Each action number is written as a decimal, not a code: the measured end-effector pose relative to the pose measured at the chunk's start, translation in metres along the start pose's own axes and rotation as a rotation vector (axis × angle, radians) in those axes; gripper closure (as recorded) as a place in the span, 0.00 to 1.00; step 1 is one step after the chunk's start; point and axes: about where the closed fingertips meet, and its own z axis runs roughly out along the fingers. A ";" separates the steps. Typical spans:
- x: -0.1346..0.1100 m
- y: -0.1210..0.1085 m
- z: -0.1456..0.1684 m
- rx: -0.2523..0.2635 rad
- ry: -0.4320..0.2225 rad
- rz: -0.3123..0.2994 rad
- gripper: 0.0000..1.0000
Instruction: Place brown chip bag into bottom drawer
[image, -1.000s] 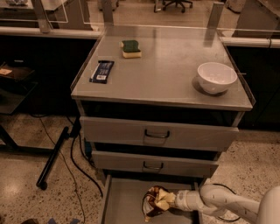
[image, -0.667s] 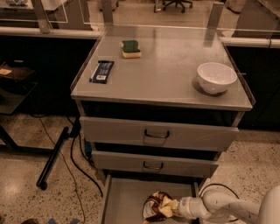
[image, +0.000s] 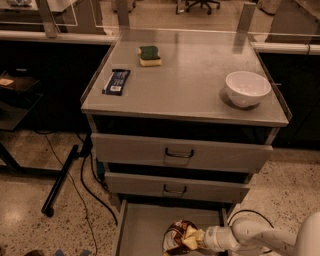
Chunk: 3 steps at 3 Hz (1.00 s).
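The brown chip bag (image: 180, 237), crinkled dark brown and pale tan, sits low inside the open bottom drawer (image: 142, 226), at the right of its flat grey floor. My gripper (image: 196, 239) reaches in from the right on a white arm (image: 255, 235) and is opening at the bag's right end. I cannot tell whether the bag touches the drawer floor. The front of the drawer is cut off by the bottom of the view.
On the cabinet top stand a white bowl (image: 247, 87), a green-and-yellow sponge (image: 150, 55) and a dark blue flat wrapper (image: 116, 81). The two upper drawers (image: 179, 153) are shut. A black pole (image: 60, 182) and cables (image: 90, 200) lie on the floor at the left.
My gripper and the chip bag have moved down a little, deeper into the bottom drawer. Nothing else has moved.
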 end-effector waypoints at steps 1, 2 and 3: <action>0.000 0.000 0.000 0.000 0.000 0.000 0.37; 0.000 0.000 0.000 0.000 0.000 0.000 0.14; 0.000 0.000 0.000 0.000 0.000 0.000 0.00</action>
